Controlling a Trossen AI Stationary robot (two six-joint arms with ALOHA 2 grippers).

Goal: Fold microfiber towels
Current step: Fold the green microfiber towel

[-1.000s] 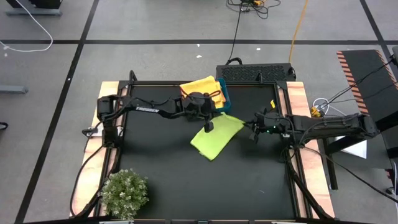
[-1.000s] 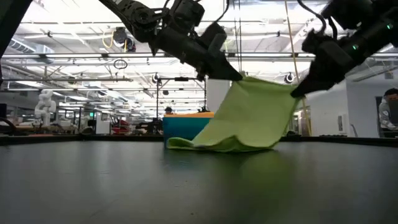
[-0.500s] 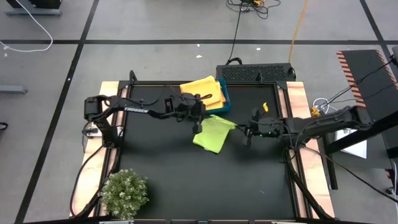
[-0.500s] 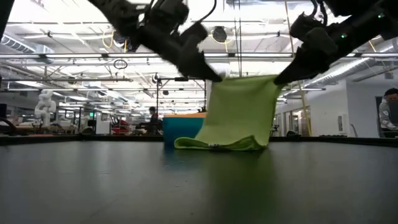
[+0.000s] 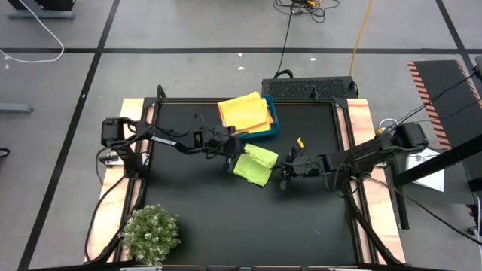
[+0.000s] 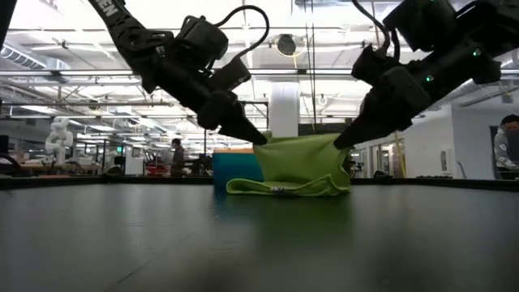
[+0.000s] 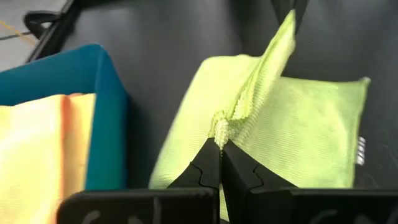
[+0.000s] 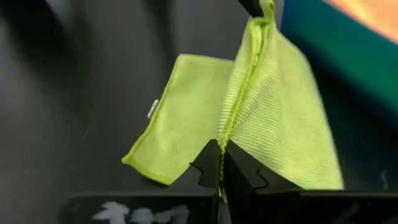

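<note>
High view. Black table top (image 5: 226,218) with wooden side rails. Lime green towel (image 5: 254,164) lies near the middle of the table, just in front of the blue bin (image 5: 272,120). A yellow towel (image 5: 244,111) sits in the bin, its edge hanging over the rim. Left gripper (image 5: 233,159) is at the green towel's left edge, right gripper (image 5: 284,176) at its right edge. Bushy green plant (image 5: 151,232) stands at the near left corner, well apart from everything else.

Low view. Both arms slant down from above and meet the green towel (image 6: 296,166) at its two raised top corners. Left gripper (image 6: 258,138) pinches the left corner, right gripper (image 6: 338,143) the right one. The cloth hangs between them as a short sheet, and its lower part rests folded on the table. Blue bin (image 6: 235,170) shows behind it. A person stands far back in the room.

Left wrist view. Left gripper (image 7: 220,149) has its fingers pressed together on a bunched corner of the green towel (image 7: 298,130). A lifted edge runs from there away toward the other arm. The lower layer lies flat on the black top, a small label at its right edge. Blue bin wall (image 7: 102,118) is just beside the towel, with yellow cloth (image 7: 37,149) inside.

Right wrist view. Right gripper (image 8: 221,163) is clamped tight on the hemmed edge of the green towel (image 8: 186,118). The edge rises to the far corner, and the flat layer spreads below it. Bin wall (image 8: 329,43) lies just behind.
</note>
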